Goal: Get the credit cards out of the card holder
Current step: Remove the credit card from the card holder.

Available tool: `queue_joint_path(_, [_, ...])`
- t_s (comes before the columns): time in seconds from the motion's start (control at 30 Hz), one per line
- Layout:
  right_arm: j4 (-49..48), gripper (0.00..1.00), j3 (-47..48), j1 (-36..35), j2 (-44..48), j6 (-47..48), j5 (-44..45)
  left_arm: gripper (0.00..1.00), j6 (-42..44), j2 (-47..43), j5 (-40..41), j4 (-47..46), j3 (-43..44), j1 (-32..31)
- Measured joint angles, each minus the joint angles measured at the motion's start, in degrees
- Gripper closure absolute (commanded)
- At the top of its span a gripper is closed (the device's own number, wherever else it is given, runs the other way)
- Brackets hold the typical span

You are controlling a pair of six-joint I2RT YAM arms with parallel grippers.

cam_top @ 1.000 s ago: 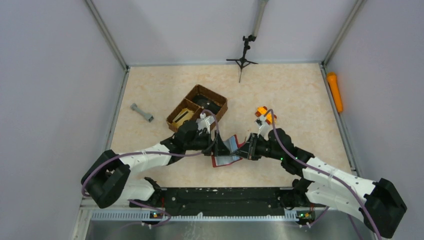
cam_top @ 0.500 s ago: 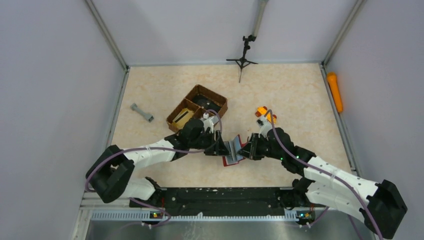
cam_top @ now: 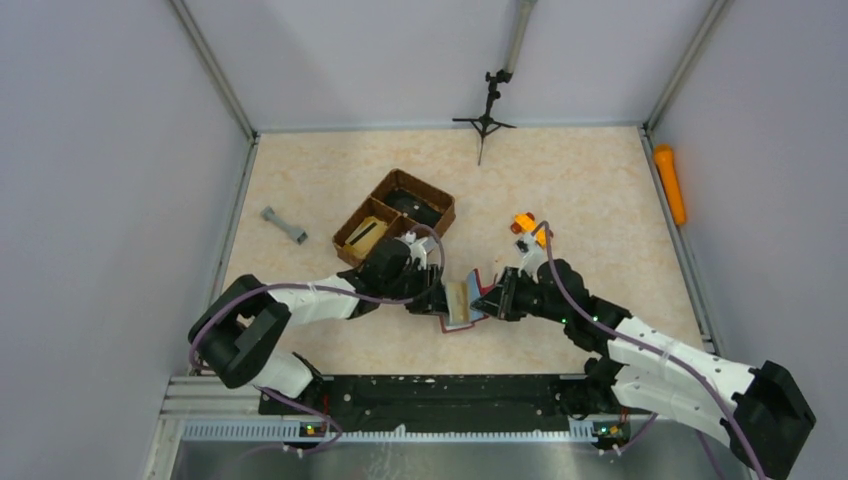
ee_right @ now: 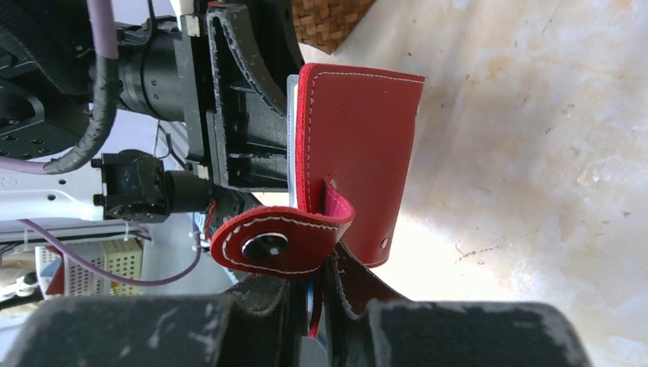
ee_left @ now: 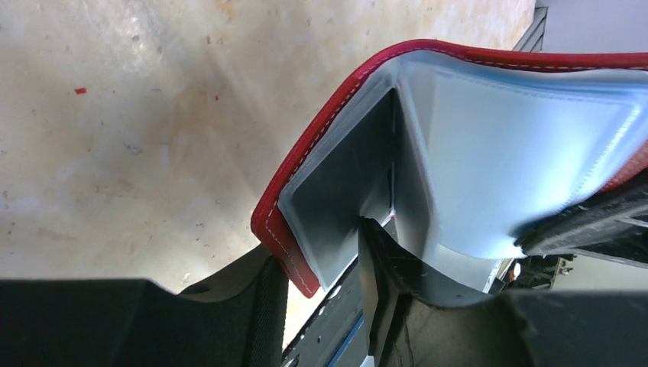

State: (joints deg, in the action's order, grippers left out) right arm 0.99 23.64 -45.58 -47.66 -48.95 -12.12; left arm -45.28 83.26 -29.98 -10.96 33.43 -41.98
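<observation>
The dark red card holder (cam_top: 463, 306) hangs above the table between both grippers, folded partly open. My right gripper (cam_top: 491, 300) (ee_right: 321, 289) is shut on its right flap, just below the snap tab (ee_right: 267, 245). My left gripper (cam_top: 438, 298) (ee_left: 317, 248) straddles the other flap, its fingers (ee_left: 378, 264) closing around the red edge and the inner sleeve. Bluish-grey credit cards (ee_left: 489, 145) sit in clear sleeves inside the card holder (ee_left: 306, 164). A tan face (cam_top: 458, 296) shows from above. A pale card edge (ee_right: 292, 138) lines the red flap (ee_right: 359, 153).
A brown woven basket (cam_top: 396, 215) stands just behind the left arm. A grey dumbbell-shaped piece (cam_top: 284, 225) lies far left. An orange item (cam_top: 528, 228) lies behind the right gripper, an orange cylinder (cam_top: 670, 183) by the right wall, and a black tripod (cam_top: 487, 115) at the back.
The left gripper's jaws have narrowed onto the holder's left flap. The holder has folded up from a spread-out state, and the left arm has pushed a little to the right.
</observation>
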Motion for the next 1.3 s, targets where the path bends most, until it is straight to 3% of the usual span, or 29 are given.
queue_joint_path(0.13, [-3.6,1.0,-4.0,0.0,-0.9,-2.5,-0.6,0.77,-0.4,0.6,-0.8,-1.5,-1.5,0.2])
queue_joint_path(0.33, [-4.7,0.55,-6.9,0.0,-0.8,-3.9,1.6,0.98,0.0,-2.1,-0.7,-1.4,-2.5,0.7])
queue_joint_path(0.47, [-4.0,0.38,-7.3,0.0,-1.8,-3.0,4.3,1.0,2.5,-2.8,0.5,5.5,-0.3,0.9])
queue_joint_path(0.53, [-3.7,0.34,-7.3,0.0,-3.2,-2.3,5.4,1.0,3.9,-2.8,1.2,9.1,1.2,0.9])
queue_joint_path(0.73, [-4.9,0.3,-8.6,0.0,-7.7,-1.0,5.3,1.0,8.0,-1.2,4.3,19.2,7.0,-0.4])
queue_joint_path(0.93, [-10.6,0.56,-10.0,0.0,-13.7,-1.2,3.7,1.0,10.8,5.4,11.6,31.5,17.7,-5.3])
queue_joint_path(1.03, [-14.2,0.64,-10.1,0.0,-17.0,-1.7,3.0,1.0,11.7,10.1,16.2,37.7,25.0,-8.6])
queue_joint_path(1.17, [-17.2,0.62,-10.1,0.0,-19.5,-2.2,2.7,1.0,12.8,13.8,21.9,44.0,31.4,-12.0])
queue_joint_path(1.3, [-12.3,0.51,-10.1,-0.2,-15.6,-1.6,4.9,1.0,13.1,13.6,23.4,44.3,30.7,-11.7])
